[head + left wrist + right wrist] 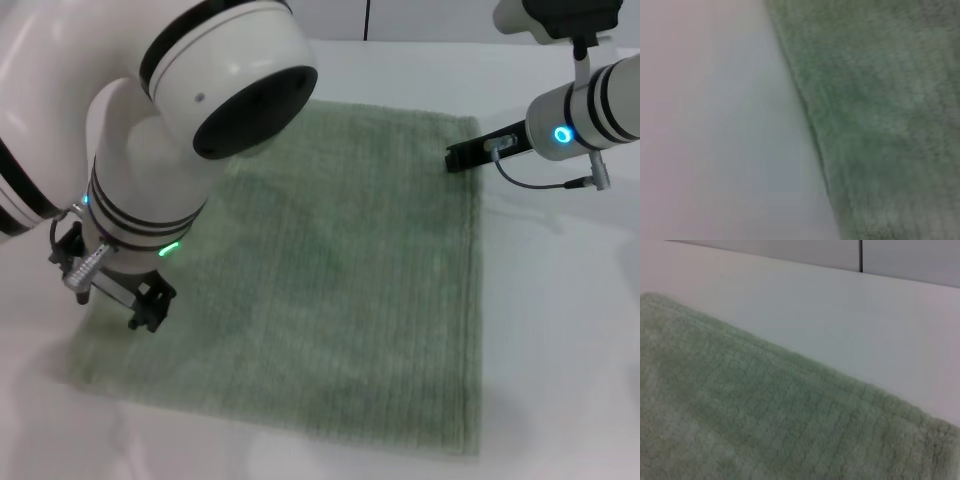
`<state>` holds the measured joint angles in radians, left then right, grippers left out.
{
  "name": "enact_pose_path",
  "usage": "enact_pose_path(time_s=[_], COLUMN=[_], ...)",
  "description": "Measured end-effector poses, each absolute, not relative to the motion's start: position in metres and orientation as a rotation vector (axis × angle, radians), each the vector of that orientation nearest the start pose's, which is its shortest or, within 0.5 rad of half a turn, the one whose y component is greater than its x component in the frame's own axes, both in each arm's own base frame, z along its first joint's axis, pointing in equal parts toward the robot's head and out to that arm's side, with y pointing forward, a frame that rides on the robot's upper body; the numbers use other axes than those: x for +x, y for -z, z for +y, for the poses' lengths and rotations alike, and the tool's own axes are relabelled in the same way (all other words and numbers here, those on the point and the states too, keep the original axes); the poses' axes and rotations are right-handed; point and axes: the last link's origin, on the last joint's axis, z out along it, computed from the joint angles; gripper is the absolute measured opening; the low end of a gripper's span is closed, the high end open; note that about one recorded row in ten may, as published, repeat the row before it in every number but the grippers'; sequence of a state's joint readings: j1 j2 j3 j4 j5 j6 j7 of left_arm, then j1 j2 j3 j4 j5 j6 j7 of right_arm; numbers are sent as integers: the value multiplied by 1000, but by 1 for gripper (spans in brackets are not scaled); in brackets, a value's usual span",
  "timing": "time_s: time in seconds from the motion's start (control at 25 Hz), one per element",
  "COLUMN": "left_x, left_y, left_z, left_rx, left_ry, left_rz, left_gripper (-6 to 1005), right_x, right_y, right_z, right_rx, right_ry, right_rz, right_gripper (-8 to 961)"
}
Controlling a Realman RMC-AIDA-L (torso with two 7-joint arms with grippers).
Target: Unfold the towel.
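The sage-green towel [350, 280] lies flat on the white table [560, 330], with fine ribbed stripes running along it. My left gripper [148, 308] is down at the towel's near left edge, close to the corner, and my left arm hides the cloth's far left part. My right gripper [460, 158] is low at the towel's far right corner. The left wrist view shows a towel edge [810, 130] against bare table [715, 125]. In the right wrist view, a rounded towel edge [790, 360] lies close below the camera.
A dark vertical seam [860, 255] in the grey wall stands behind the table's far edge. White table surface runs along the towel's right side [570, 400] and in front of its near edge.
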<state>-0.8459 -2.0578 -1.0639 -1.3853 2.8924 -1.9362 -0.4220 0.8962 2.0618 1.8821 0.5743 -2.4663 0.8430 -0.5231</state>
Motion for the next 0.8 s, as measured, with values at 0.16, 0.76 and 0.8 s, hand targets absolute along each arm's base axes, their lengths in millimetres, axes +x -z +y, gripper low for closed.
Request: enact_pose_path(time_s=[0.16,0.76,0.8], left_x=[-134,-123,-122], left_y=[34,21,16], left_z=[310,375,404], left_rx=[-1846,-1874,-1843], left_ry=[-1106,-818,-746], left_rz=[-1003,-696,-588], left_gripper=[785,786,786], right_x=[210,169,169], right_y=[52,-9,-9], right_z=[442,455,455], right_rx=[-2268,-2182,-2182], right_ry=[105,-202,-202], right_rz=[1200,900,900], right_gripper=[-1,-1,-1])
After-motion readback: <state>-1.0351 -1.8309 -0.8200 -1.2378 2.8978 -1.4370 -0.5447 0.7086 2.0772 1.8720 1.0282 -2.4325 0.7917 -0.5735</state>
